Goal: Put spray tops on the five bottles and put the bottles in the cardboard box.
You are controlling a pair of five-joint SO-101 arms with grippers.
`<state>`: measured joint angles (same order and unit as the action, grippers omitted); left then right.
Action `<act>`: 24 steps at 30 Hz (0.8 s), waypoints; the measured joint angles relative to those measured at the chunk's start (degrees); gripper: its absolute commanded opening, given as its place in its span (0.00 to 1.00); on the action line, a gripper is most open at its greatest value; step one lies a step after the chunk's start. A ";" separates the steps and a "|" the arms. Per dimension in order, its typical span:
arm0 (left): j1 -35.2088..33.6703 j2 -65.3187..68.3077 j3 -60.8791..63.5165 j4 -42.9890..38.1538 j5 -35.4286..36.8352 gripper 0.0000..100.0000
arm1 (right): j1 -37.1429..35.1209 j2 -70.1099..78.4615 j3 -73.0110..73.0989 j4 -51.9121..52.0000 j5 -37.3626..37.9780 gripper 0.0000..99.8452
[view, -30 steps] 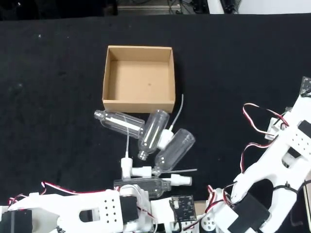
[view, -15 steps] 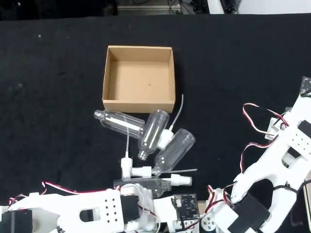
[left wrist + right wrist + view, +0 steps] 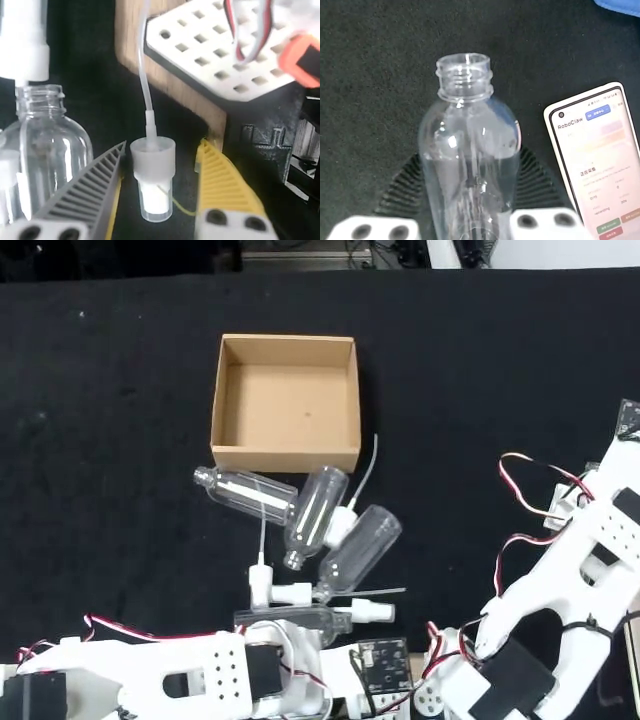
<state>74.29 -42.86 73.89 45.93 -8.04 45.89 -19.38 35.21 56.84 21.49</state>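
Black cloth covers the worktop [image 3: 120,440], and the cardboard box [image 3: 285,457] stands on it with its open side up, toward the far side. Just in front of the box, three clear bottles [image 3: 315,505] lie on their sides, close together. A fourth bottle [image 3: 295,620] lies nearer to the arms, with loose white spray tops [image 3: 262,580] beside it. The left gripper [image 3: 162,147] is about half open. One spray top [image 3: 152,175] with its thin tube sits between the two fingers [image 3: 85,195], with a gap on each side, and an open-necked bottle [image 3: 45,150] lies just beside it. The right gripper [image 3: 470,165] is closed around the body of the fifth bottle [image 3: 467,130], which has no top on its neck. A phone [image 3: 592,165] lies on the cloth near this bottle.
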 measured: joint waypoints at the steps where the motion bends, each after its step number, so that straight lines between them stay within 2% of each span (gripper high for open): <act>1: 0.00 0.00 0.00 0.44 0.00 0.20 | 0.00 0.00 0.00 0.00 0.00 0.08; 11: -2.37 0.00 0.00 2.02 0.00 0.20 | 0.00 0.00 0.00 0.53 0.00 0.08; 17: -2.37 0.00 0.00 2.11 0.00 0.07 | 0.00 0.00 0.00 0.53 0.00 0.08; 24: -2.55 0.00 -0.44 3.43 -0.09 0.07 | 0.00 0.00 0.00 0.53 0.00 0.08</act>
<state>71.74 -42.86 73.45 49.36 -8.13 45.89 -19.38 35.21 57.36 21.49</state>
